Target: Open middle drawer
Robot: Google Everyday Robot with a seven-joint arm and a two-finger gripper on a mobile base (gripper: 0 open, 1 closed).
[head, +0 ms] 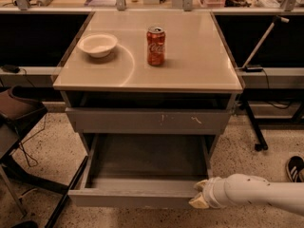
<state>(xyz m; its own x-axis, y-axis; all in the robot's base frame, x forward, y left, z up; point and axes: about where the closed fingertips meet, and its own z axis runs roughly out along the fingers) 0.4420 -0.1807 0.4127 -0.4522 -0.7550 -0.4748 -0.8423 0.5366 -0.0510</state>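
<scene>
You see the wide, shallow grey metal middle drawer (133, 197) standing far out from the cabinet body, its plain flat front facing you and its dark inside open to view. The pale claw (200, 199) sits against the right end of that drawer's front, right at the corner; you cannot tell how far it is open or whether it has hold of anything. The white tubular arm (266, 194) runs off to the right of the drawer. Just above and behind the drawer is the wider grey front with white scratch marks (142, 121), pulled out only slightly. Higher still above the drawer lies the beige flat surface (199, 65), carrying 2 things: a white round bowl (97, 44) over the drawer's left side and an upright red soda can (156, 45) over its middle, well apart.
</scene>
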